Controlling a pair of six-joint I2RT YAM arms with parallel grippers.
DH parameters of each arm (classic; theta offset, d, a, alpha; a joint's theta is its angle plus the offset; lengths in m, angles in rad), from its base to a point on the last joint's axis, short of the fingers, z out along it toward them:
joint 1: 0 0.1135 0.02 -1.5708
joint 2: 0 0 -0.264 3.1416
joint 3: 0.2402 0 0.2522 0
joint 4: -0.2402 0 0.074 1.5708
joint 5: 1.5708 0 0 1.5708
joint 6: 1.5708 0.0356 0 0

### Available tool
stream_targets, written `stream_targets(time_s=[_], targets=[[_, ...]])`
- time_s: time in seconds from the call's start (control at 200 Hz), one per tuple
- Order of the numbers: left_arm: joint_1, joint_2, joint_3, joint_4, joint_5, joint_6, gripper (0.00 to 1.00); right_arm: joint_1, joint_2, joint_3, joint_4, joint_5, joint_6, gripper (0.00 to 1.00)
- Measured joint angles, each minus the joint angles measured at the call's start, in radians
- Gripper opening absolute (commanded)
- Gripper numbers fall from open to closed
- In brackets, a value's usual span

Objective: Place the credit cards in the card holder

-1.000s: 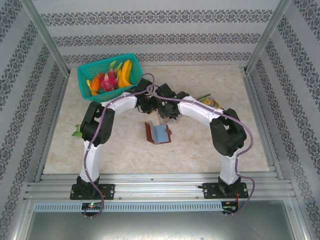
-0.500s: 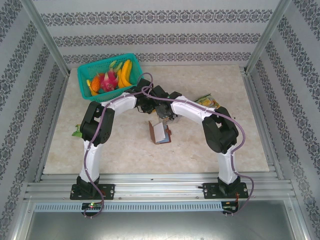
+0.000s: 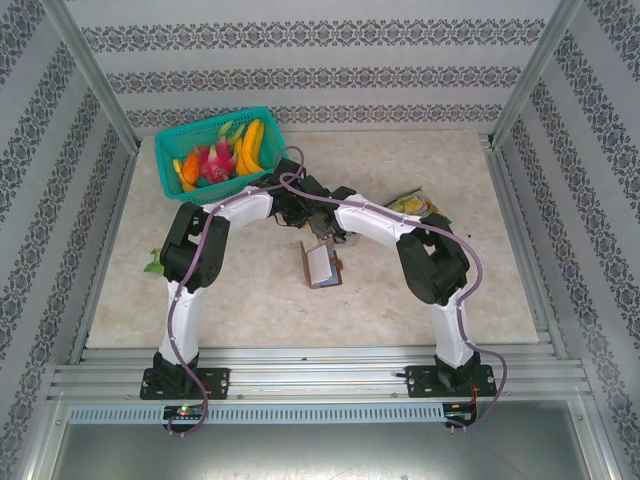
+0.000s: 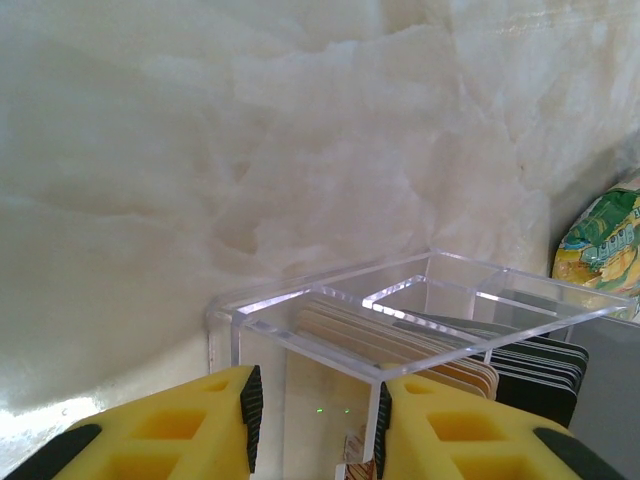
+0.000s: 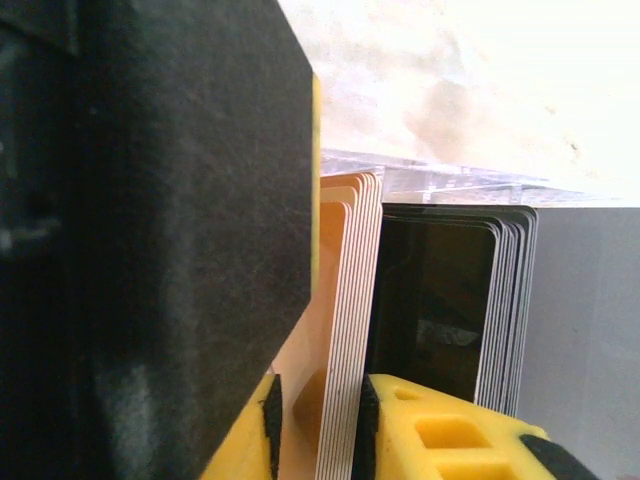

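A pale, marble-patterned tabletop (image 3: 400, 300) sits inside a small booth. The far wall (image 3: 320, 60), left wall (image 3: 40, 220) and right wall (image 3: 600, 220) are white with grey ornamental bands. Aluminium posts (image 3: 90, 70) rise at the far corners. Ribbed aluminium rails (image 3: 320, 378) line the near edge. The light is soft and even.

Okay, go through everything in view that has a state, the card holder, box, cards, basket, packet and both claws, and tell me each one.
Card holder: open, on the table.
Box: upright, cards in its compartments.
Cards: standing on edge in the box.
Basket: full of fruit.
Packet: lying beside the box.
Left claw: at the box's end, grip unclear.
Right claw: astride the pale cards, grip unclear.
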Motion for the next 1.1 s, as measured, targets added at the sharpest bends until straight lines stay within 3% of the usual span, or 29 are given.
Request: stream_targets(time_s=[0.445, 1.099], targets=[[0.000, 0.000, -0.007, 0.016, 0.000, -0.005, 0.36, 0.000, 0.000, 0.000, 0.003, 0.039, 0.000, 0.16], [0.000, 0.000, -0.009, 0.021, 0.003, -0.006, 0.35, 0.000, -0.004, -0.001, -0.008, 0.069, -0.030, 0.21]])
